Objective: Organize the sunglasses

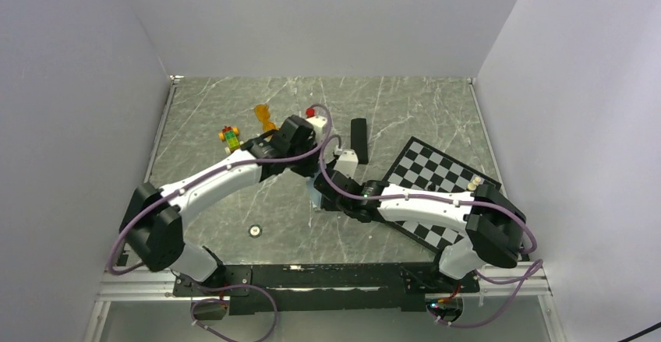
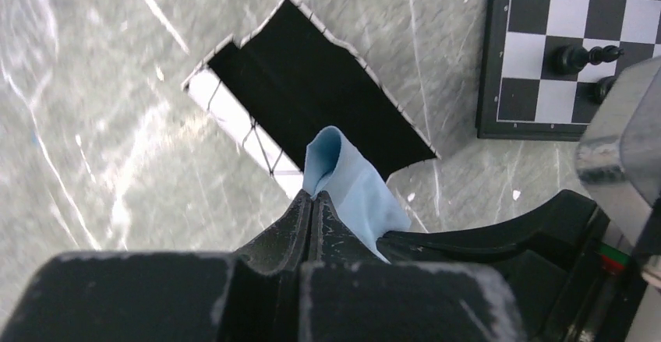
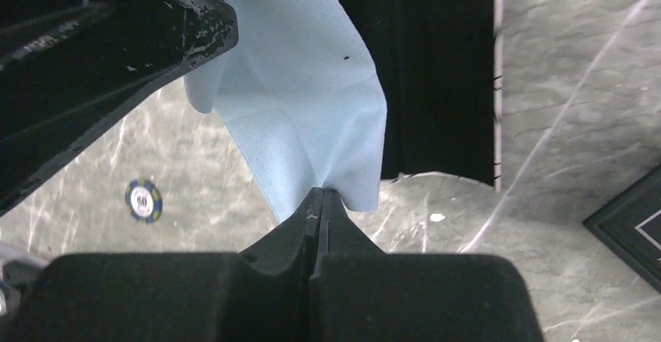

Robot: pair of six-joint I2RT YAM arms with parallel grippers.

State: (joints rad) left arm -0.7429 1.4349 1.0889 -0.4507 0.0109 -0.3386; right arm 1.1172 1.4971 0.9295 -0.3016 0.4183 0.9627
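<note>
The orange sunglasses point(image 1: 265, 116) lie on the table point(image 1: 218, 202) near its far edge, left of the middle, and neither arm is touching them. The thin black pair cannot be made out in any view.

Neither gripper holds glasses. Both are over the middle of the table, clamped on a pale blue cloth point(image 2: 351, 190). The left gripper point(image 2: 313, 199) pinches a folded edge with its jaws fully together. The right gripper point(image 3: 321, 195) pinches another edge the same way, so the cloth hangs between them. Beneath it lies an open case point(image 2: 319, 85), black inside and white with a line pattern outside. Whether the cloth touches it I cannot tell.

The step in hand looks like settling the cloth into that case before any glasses go in. To do it well, the two arms should travel as one. Each grip sits on only a narrow margin of fabric, so pulling apart could drag the cloth free. Centre it over the black lining and lower it until it sags onto the lining. Then open one gripper first and let the other draw the cloth flat.

The wrists are crowded together, so each should lift straight up after letting go. The black oblong case point(image 1: 358, 139) lies just toward the far edge, and the chessboard point(image 1: 436, 186) with its pieces lies toward the right edge. Both call for a compact retreat.
</note>
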